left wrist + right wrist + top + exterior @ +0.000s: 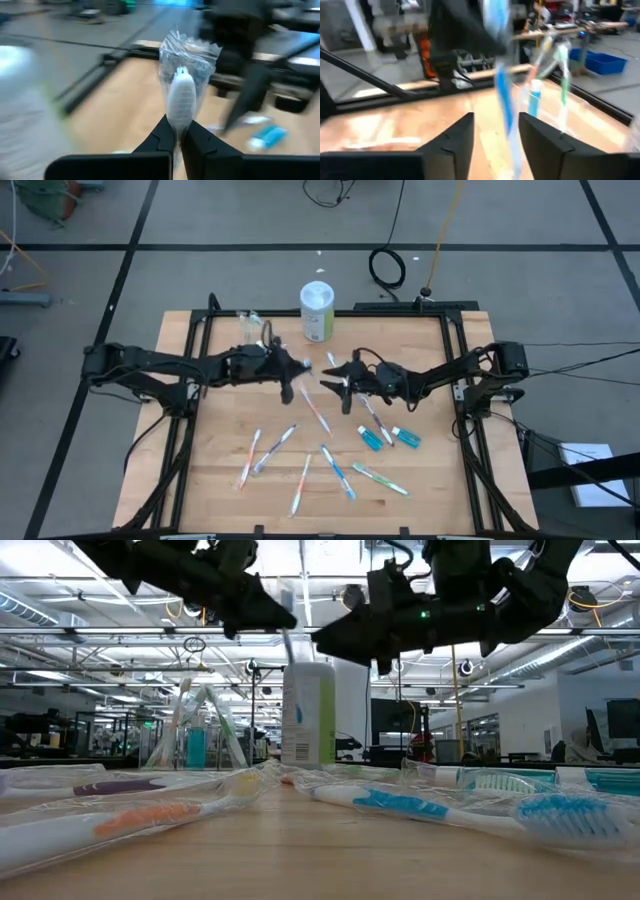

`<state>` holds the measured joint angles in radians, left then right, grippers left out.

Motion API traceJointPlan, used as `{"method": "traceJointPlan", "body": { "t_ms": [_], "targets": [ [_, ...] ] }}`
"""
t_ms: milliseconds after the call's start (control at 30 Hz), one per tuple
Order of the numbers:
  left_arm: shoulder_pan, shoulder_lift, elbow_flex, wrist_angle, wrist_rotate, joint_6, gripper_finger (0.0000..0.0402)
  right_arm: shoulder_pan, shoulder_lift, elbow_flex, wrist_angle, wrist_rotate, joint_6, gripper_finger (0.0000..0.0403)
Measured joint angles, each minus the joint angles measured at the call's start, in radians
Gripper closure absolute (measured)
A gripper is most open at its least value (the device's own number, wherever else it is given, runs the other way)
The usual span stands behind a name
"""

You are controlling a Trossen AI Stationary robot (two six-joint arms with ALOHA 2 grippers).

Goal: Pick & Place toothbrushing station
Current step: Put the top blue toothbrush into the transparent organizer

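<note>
Both arms meet above the middle of the light wooden surface (230, 480). The left tool (291, 370) is closed on a white-handled toothbrush in a clear crinkled wrapper (182, 87), clamped between its dark fingers (162, 136) and raised off the wood. The right tool (331, 380) faces it just beside, fingers (455, 137) parted, with the blurred blue-marked toothbrush passing between them; contact there cannot be confirmed. Behind the tools, near the far edge, stands a tall white-and-green cylindrical container (317, 311), and left of it the small clear plastic cup (250, 328) holding several upright toothbrushes. Under and between the tools lies a wrapped toothbrush with a reddish handle (315, 410). Loose wrapped toothbrushes lie scattered over the near half: a pink-accented one (250, 456), a blue one (337, 471), a green one (380, 479). Two small blue tubes (372, 438) lie side by side near the right arm. Black frame rails (190, 380) border the work area on both sides.
</note>
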<state>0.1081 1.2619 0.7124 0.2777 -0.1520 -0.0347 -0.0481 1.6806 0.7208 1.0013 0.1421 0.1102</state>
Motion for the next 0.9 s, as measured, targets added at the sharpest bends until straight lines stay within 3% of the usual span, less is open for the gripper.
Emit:
{"method": "traceJointPlan", "body": {
  "t_ms": [233,300,500,700,900],
  "targets": [
    [0.073,-0.167,0.0,-0.287,-0.386,-0.028,0.039,-0.006,0.0,0.0,-0.019,0.014,0.001,0.0209],
    [0.098,-0.194,0.0,-0.322,-0.437,-0.032,0.0395,-0.006,0.0,0.0,-0.019,0.014,0.001,0.0206],
    [0.182,-0.216,0.0,-0.294,-0.423,-0.054,0.038,-0.005,0.0,0.0,-0.02,0.014,0.001,0.0204],
    [0.265,-0.137,0.0,-0.297,-0.273,-0.08,0.0395,-0.005,0.0,0.0,-0.02,0.014,0.001,0.0204],
    [0.295,-0.005,-0.002,-0.271,-0.266,-0.11,0.035,-0.005,0.0,0.0,-0.02,0.014,0.001,0.0204]
  ]
}}
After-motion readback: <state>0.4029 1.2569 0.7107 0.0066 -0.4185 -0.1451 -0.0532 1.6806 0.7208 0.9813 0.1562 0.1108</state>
